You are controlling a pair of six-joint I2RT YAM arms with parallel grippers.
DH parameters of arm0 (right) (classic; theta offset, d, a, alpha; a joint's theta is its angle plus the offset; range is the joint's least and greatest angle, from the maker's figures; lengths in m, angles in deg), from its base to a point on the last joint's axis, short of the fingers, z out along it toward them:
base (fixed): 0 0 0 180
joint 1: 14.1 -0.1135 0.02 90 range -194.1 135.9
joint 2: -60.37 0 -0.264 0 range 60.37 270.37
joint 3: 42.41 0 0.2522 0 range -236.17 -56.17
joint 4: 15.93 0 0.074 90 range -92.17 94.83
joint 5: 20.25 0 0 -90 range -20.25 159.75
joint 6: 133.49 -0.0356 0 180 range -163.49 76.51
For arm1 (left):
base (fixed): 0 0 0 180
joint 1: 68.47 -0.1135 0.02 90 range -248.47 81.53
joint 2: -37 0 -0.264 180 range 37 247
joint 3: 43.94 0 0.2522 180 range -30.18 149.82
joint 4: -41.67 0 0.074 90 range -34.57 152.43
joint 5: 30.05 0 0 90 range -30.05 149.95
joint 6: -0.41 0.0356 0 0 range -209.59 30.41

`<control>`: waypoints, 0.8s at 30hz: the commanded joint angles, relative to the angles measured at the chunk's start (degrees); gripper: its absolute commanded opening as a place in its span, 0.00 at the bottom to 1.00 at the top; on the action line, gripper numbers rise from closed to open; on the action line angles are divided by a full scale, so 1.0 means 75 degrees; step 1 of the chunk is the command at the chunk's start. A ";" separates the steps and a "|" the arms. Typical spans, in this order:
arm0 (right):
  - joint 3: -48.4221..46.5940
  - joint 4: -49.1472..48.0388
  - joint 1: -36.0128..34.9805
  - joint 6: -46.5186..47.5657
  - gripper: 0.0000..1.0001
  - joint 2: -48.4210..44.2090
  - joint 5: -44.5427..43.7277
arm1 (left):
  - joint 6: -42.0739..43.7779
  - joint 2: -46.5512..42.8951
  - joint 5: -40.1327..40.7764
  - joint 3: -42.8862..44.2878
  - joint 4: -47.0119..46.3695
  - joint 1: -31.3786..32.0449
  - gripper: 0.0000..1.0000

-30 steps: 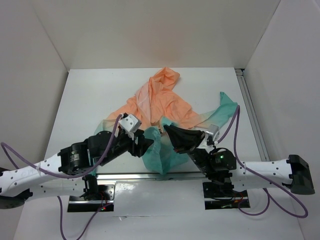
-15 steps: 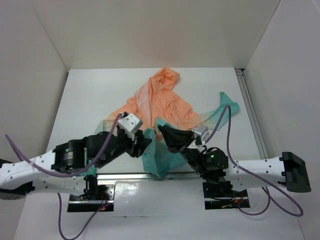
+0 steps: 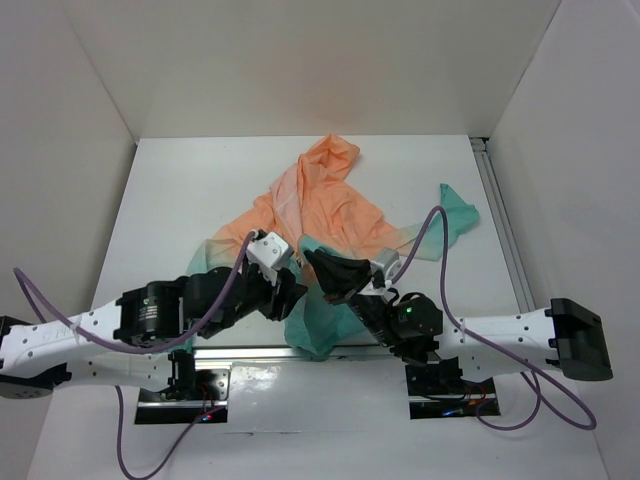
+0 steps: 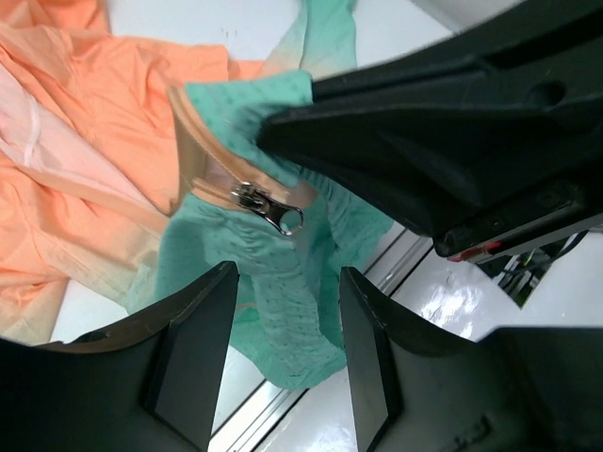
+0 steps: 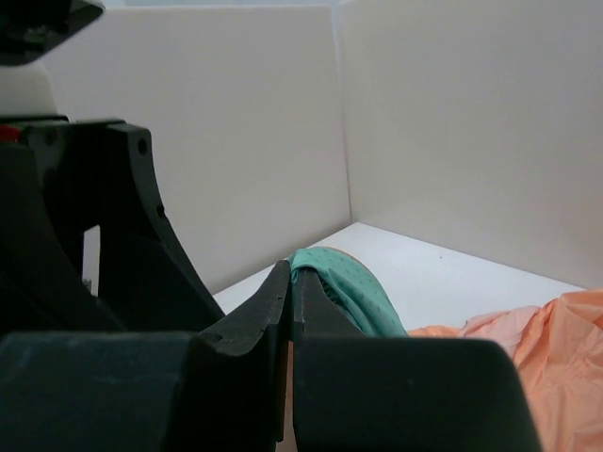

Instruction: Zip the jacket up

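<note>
The jacket [image 3: 330, 205] lies crumpled mid-table, its orange upper part far and its teal hem [image 3: 318, 322] near the arms. My right gripper [image 3: 312, 262] is shut on a raised fold of the teal hem [image 5: 350, 281] beside the orange zipper tape [image 4: 201, 155]. Just under that grip, the metal zipper slider [image 4: 270, 206] hangs on the tape. My left gripper [image 4: 280, 363] is open just short of the slider. Teal cloth [image 4: 287, 330] hangs between the left fingers [image 4: 191, 353] without being pinched. In the right wrist view the fingertips [image 5: 280, 282] are pressed together on the cloth.
A teal sleeve [image 3: 455, 208] trails to the right, close to the side rail [image 3: 500, 225]. A metal rail [image 3: 250, 352] runs along the near table edge under the hanging hem. White walls enclose the table. Purple cables [image 3: 430, 240] loop over both arms.
My right gripper has carried the pinched hem leftward toward the left gripper. The left jaws have narrowed a little and shifted slightly right.
</note>
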 commanded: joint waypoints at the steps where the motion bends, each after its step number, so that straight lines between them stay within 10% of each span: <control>1: -0.0434 -0.0721 0.0022 0.0179 0.00 -0.0006 0.0023 | -0.0091 -0.0019 -0.0158 0.0018 -0.0287 0.0033 0.60; 20: -0.0435 -0.0955 0.0022 -0.0031 0.00 0.0065 0.0187 | -0.0020 0.0778 0.0546 -0.0052 -0.0369 0.0033 0.54; 23: -0.0435 -0.0955 0.0022 -0.0031 0.00 -0.0005 0.0187 | -0.0020 0.0778 0.0627 -0.0052 -0.0369 0.0033 0.02; 24: -0.0366 -0.0955 0.0022 -0.0031 0.00 -0.0006 0.0187 | -0.0090 0.0709 0.0628 -0.0052 -0.0369 0.0033 0.00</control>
